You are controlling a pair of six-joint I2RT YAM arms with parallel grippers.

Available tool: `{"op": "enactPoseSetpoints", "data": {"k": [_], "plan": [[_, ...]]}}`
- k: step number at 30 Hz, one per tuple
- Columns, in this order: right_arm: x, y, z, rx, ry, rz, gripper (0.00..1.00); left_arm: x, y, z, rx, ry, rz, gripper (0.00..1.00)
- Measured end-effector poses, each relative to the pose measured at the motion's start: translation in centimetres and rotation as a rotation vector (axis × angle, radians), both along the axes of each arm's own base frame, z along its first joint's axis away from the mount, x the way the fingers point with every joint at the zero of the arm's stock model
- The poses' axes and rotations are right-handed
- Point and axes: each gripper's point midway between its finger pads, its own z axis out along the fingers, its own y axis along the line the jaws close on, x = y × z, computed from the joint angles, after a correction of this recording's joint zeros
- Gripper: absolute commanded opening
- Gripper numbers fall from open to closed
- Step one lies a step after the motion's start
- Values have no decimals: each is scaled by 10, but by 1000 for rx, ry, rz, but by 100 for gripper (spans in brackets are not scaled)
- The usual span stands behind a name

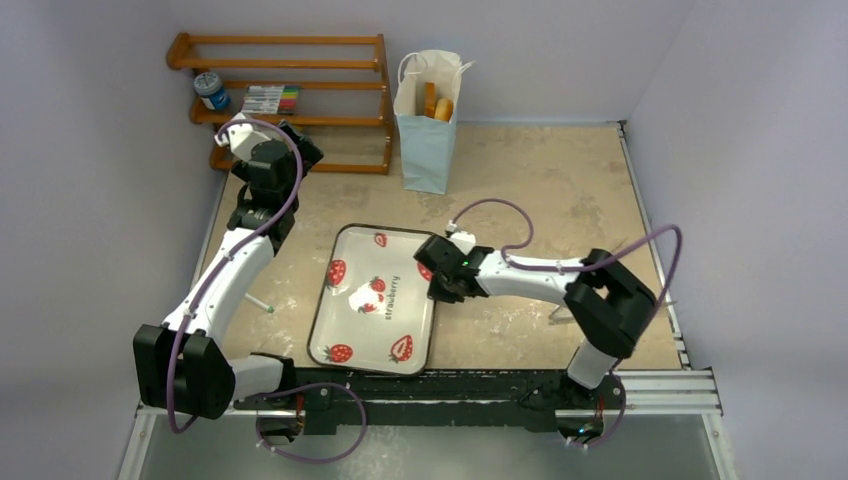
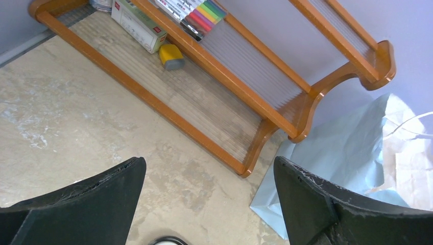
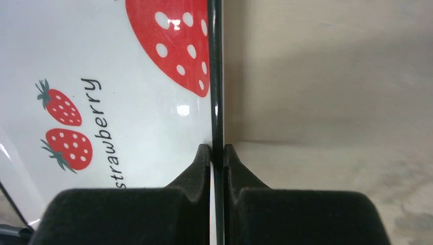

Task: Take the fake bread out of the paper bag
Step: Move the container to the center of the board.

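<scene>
Mottled beige counter point(image 1: 560, 180), three things on it.
Upper left a wooden rack point(image 1: 290, 64), upper centre the paper bag point(image 1: 427, 150), mid-frame a strawberry tray point(image 1: 345, 315).

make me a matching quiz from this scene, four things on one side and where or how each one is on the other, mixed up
Things:
1 left pincer
2 right pincer
3 fake bread
4 marker set

Place or state:
a sticking up inside the paper bag
b on a shelf of the wooden rack
c shut on the rim of the strawberry tray
d open, holding nothing

Pairs: 1-d, 2-c, 3-a, 4-b
</scene>
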Motion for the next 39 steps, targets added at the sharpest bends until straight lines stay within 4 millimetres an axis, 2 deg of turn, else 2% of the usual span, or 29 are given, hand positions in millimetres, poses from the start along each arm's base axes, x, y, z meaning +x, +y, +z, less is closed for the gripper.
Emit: {"op": "enactPoseSetpoints", "data": {"k": [3,5,10,13,18,23,30,34,39], "plan": [[-8,-30,4,15,26,-98,0,1,-1,1,-17,-15,3,95],[-5,-61,8,24,42,-200,0,1,-1,-1,-23,-16,5,95],[17,-122,22,44,23,-437,0,0,-1,-9,-29,-5,6,94],[29,-146,26,29,-2,-537,0,0,-1,-11,-36,-6,8,94],[26,-162,25,-9,8,-593,0,1,-2,-9,-39,-16,8,94],[20,-175,31,1,12,-641,0,2,-2,-7,-41,-23,6,94],[-13,-197,37,13,31,-735,0,9,-9,-7,-51,-39,-24,93],[-13,-207,35,-18,37,-772,0,19,-30,-6,-66,-61,-117,93],[7,-228,31,-39,35,-836,0,33,-83,1,-46,-62,-284,94]]}}
